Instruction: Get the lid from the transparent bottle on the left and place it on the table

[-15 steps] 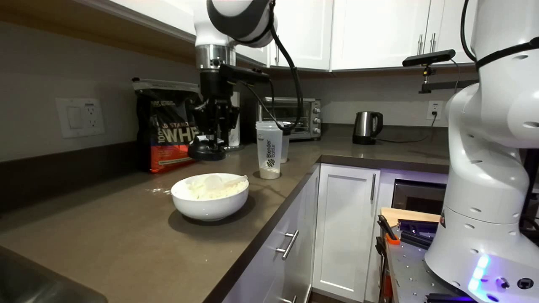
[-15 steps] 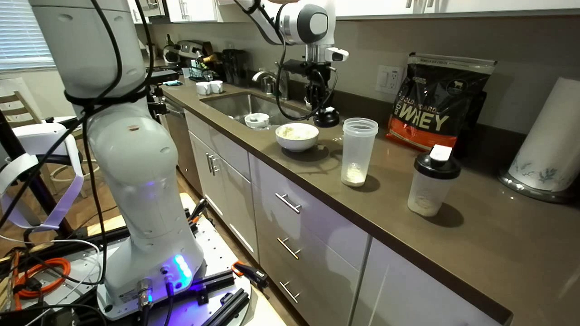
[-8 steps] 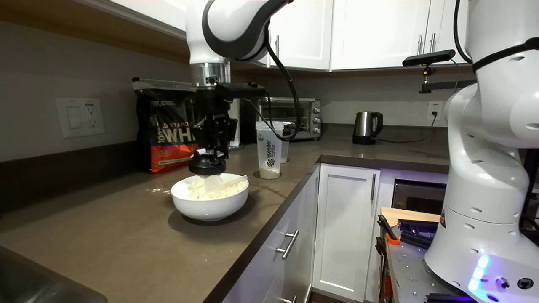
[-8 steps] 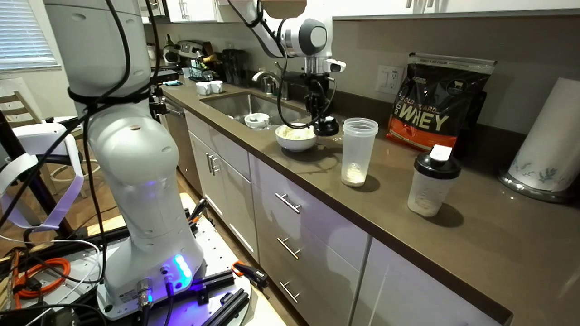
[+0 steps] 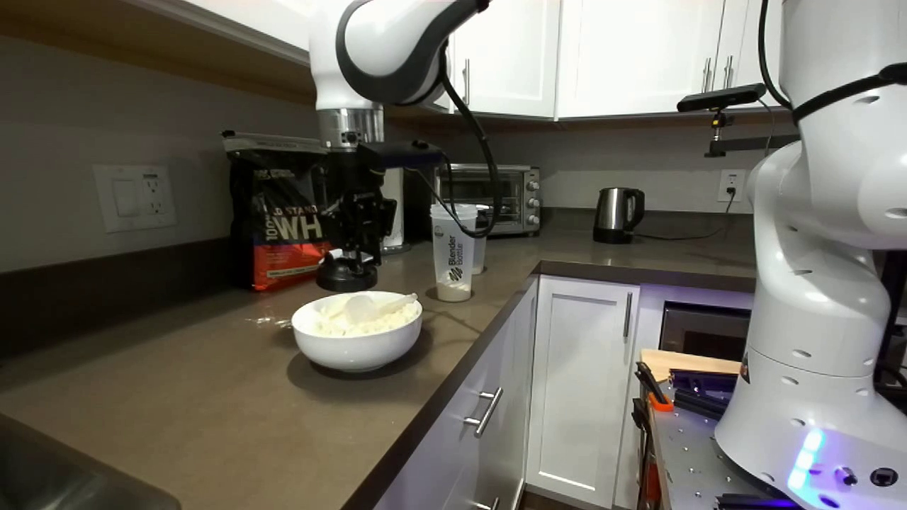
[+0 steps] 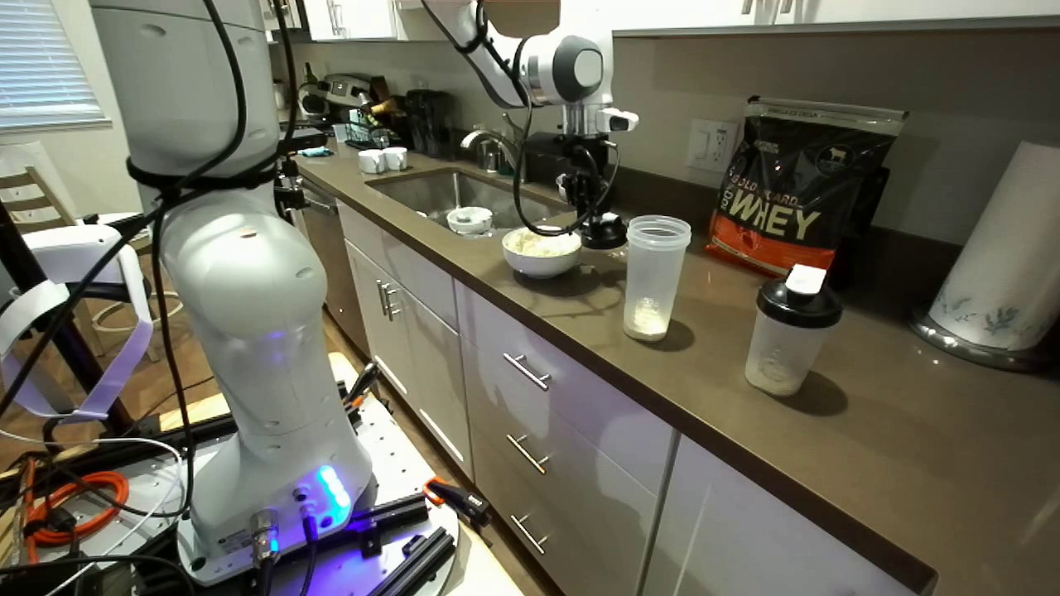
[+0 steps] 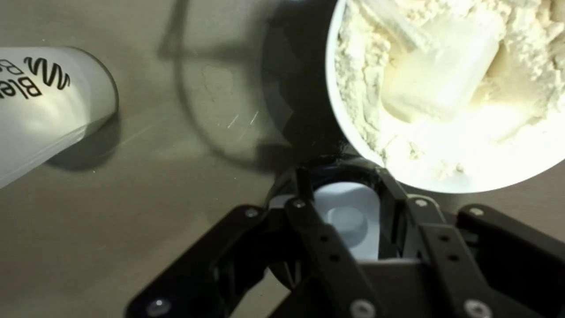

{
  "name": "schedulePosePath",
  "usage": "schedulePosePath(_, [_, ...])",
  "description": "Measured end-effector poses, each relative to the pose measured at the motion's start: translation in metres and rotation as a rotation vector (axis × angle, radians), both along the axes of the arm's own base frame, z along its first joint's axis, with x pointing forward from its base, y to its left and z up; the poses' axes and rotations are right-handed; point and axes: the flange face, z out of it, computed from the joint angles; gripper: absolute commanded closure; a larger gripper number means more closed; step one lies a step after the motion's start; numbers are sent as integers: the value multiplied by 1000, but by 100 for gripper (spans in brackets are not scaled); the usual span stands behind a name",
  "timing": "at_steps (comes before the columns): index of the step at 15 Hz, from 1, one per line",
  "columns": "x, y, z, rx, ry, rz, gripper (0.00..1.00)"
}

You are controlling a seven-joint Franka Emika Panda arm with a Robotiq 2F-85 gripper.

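Aimed downward, the gripper (image 7: 346, 194) is seen with its two fingers only partly parted, clamped on the pale raised part of the lid (image 5: 347, 277). The round black body of the lid is held directly beneath the fingertips, and its edge is shown past them in the wrist view. In both exterior views the lid is shown roughly level, held up close beside the rim of the white bowl (image 5: 356, 351); whether the bowl is touched by it cannot be told, but it is held clear above the table (image 5: 212, 404).

The bowl is filled with pale powder (image 7: 536, 48), in which a clear scoop (image 7: 437, 77) is partly sunk. To the left in the wrist view, apart from the lid, is seen the transparent bottle (image 7: 46, 108), stood upright on the table with its mouth uncovered and a little powder settled at the bottom. Farther along, a capped bottle (image 6: 778, 360) is shown, its black cap (image 6: 797, 310) fitted with a white flap (image 6: 805, 279). Behind the bottles, a black and red bag (image 6: 799, 190) marked WHEY is set upright. A paper-towel roll (image 6: 998, 257) is placed beyond the capped bottle, and in an exterior view a steel kettle (image 5: 612, 212) and a toaster oven (image 5: 514, 202) are seen farther back.
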Motion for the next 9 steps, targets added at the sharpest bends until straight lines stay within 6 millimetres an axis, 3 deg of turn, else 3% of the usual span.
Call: schedulePosePath(9, [13,-24,-2,-24,-10,-53,87])
